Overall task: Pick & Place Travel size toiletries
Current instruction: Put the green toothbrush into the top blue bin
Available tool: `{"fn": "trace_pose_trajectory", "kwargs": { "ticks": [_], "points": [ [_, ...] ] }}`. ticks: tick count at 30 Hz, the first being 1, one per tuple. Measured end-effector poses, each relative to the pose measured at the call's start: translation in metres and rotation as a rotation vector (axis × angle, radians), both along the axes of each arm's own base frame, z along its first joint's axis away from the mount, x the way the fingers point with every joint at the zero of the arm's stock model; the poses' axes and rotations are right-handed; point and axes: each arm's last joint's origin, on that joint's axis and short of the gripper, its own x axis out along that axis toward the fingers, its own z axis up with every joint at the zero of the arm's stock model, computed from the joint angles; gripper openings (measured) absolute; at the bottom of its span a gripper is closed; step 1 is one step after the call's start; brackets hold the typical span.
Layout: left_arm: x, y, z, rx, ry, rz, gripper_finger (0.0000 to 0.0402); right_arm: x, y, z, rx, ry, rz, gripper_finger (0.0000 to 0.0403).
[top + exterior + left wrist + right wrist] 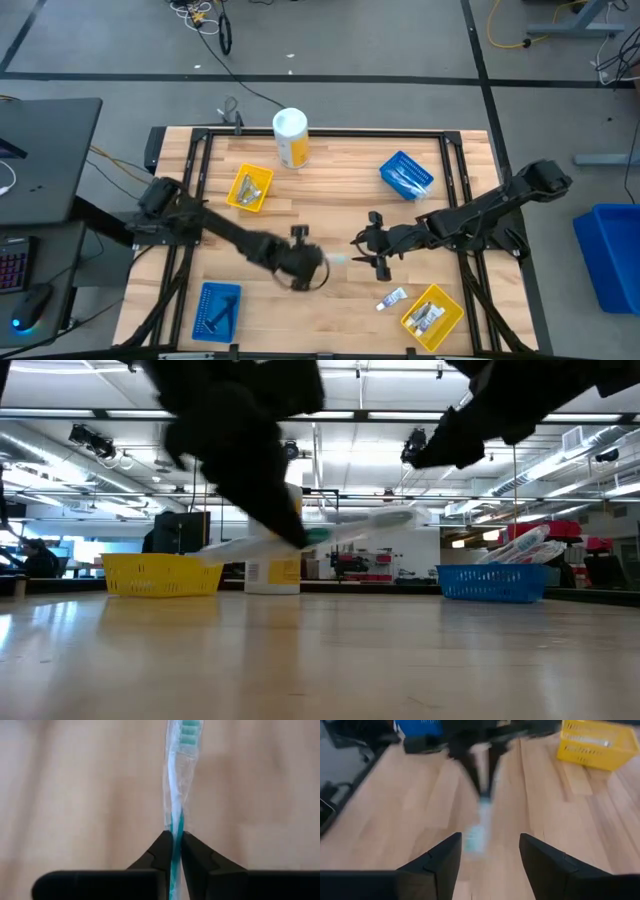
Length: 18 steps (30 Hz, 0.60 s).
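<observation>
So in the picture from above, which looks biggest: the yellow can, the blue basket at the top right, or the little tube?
1. Blue basket and yellow can: look about alike, too close to rank.
2. Little tube: clearly smallest.

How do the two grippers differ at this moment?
The left gripper has its jaws shut on a wrapped toothbrush and holds it above the table; the right gripper is open and holds nothing. The left gripper sits near the table's middle front, while the right gripper faces it from the right, in line with the toothbrush. Both are dark two-finger grippers off the table.
</observation>
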Motion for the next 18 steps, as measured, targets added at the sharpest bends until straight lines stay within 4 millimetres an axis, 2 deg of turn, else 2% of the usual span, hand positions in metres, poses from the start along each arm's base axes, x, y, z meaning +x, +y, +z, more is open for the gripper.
{"fn": "trace_pose_trajectory", "kwargs": {
  "ticks": [4, 7, 11, 18],
  "points": [
    [0.017, 0.025, 0.006, -0.043, -0.072, 0.068, 0.0023, 0.005, -0.002, -0.013, -0.021, 0.051, -0.010, 0.0227],
    [0.024, 0.037, 0.008, -0.088, -0.092, 0.047, 0.0029, 0.009, -0.004, -0.021, -0.080, 0.071, -0.029, 0.0240],
    [0.029, 0.045, 0.010, -0.089, -0.112, 0.015, 0.0040, 0.013, -0.010, -0.029, -0.131, 0.090, -0.095, 0.0257],
    [0.032, 0.051, 0.012, -0.082, -0.131, 0.014, 0.0027, 0.018, -0.015, -0.039, -0.113, 0.129, -0.094, 0.0269]
  ]
}}
